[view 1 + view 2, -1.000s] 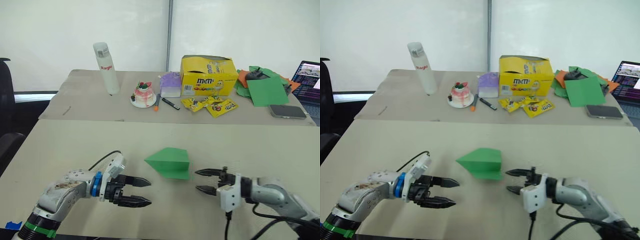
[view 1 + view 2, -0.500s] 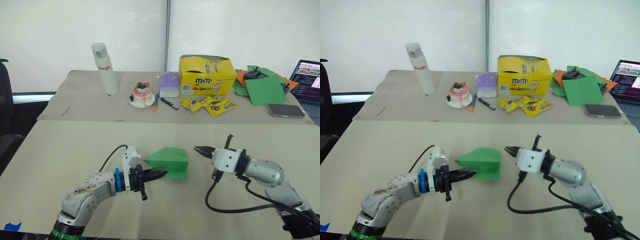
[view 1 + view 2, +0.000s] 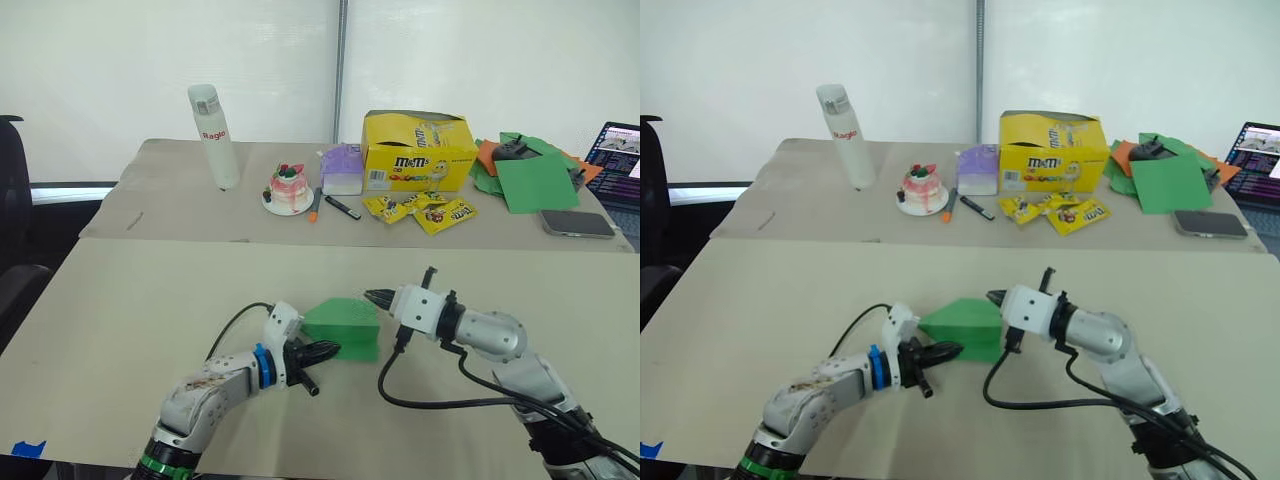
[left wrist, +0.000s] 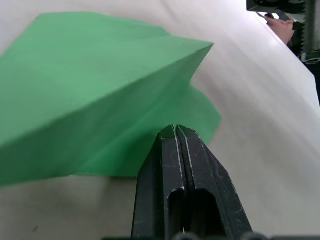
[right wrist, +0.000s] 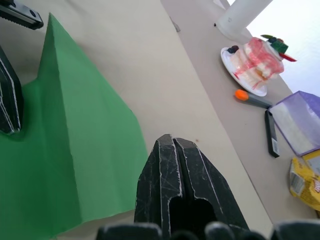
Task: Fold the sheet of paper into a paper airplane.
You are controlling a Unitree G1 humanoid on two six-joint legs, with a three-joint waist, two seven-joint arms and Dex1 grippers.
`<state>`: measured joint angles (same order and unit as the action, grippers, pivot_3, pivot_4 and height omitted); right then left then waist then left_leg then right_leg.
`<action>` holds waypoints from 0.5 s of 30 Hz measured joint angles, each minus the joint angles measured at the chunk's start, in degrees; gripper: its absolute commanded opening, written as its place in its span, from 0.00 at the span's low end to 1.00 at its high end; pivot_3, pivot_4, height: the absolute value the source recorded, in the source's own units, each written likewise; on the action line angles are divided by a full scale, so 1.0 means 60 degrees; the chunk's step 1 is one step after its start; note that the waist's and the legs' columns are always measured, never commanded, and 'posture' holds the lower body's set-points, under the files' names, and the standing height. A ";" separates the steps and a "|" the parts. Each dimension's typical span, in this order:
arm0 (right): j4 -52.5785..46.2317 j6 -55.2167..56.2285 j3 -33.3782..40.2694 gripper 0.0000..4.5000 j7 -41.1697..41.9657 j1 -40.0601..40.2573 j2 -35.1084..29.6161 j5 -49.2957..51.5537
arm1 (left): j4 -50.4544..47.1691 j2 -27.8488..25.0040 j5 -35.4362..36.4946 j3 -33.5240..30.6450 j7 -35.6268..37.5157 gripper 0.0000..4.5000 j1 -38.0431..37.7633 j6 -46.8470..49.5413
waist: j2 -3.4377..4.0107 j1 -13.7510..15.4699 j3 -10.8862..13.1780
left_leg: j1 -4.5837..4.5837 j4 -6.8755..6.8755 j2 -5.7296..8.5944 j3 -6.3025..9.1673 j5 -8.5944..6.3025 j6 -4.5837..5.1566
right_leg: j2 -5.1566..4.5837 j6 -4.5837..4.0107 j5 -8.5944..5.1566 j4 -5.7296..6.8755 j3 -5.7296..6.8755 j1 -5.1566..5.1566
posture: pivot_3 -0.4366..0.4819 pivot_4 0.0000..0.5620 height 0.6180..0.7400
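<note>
**Left gripper at the edge of the half-folded paper, right gripper hovering above it**

The paper (image 3: 343, 326) lies near the middle of the front table (image 3: 140, 300), already folded into a layered, pointed shape: an upper flap stands slightly off the layer beneath, with a crease running along it. It is not yet a finished airplane.

By the look of it the paper is very light and thin, limp across its flat areas but stiffer along the creases. It would likely slide on the smooth table if pushed sideways, and a hard pinch could crumple it. The raised flap edge and the free corners look like the best places to take hold; pressing down on a crease should pin it.

The left gripper (image 3: 325, 351) sits at the paper's 7 o'clock edge, its fingers clenched together with nothing between them, tips at or over the lower layer. The right gripper (image 3: 375, 297) hovers above the paper at 2 o'clock, fingers likewise clenched on nothing, at the edge.

Beyond, at 12 o'clock on the far table, stand a bottle (image 3: 213, 136), a small cake (image 3: 286, 188) and a yellow box (image 3: 417, 150); a pile of sheets (image 3: 527, 172) lies at 2 o'clock.
</note>
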<state>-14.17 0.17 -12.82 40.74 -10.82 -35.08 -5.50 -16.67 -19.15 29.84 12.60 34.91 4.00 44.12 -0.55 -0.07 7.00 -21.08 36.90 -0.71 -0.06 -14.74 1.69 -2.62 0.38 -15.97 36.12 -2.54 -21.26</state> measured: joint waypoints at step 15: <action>-0.0437 -0.0366 -0.0411 0.00 0.0638 0.0526 -0.0116 -0.0188 | -0.0929 -0.0487 -0.0240 0.0183 -0.0824 0.01 0.0369 0.1294 | -0.0001 -0.0091 -0.0003 | 0.0006 -0.0002 -0.0004 0.0003 0.0000 0.0000 | 0.0005 0.0000 0.0000 0.0001 0.0001 0.0003 | 0.48 0.27 0.98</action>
<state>-16.79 -2.03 -15.28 44.57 -7.67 -35.77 -6.63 -22.25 -22.08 28.40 13.70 29.97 6.21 51.88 -0.55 -0.62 6.98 -21.05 36.88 -0.74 -0.04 -14.74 1.69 -2.59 0.38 -15.98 36.13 -2.53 -21.24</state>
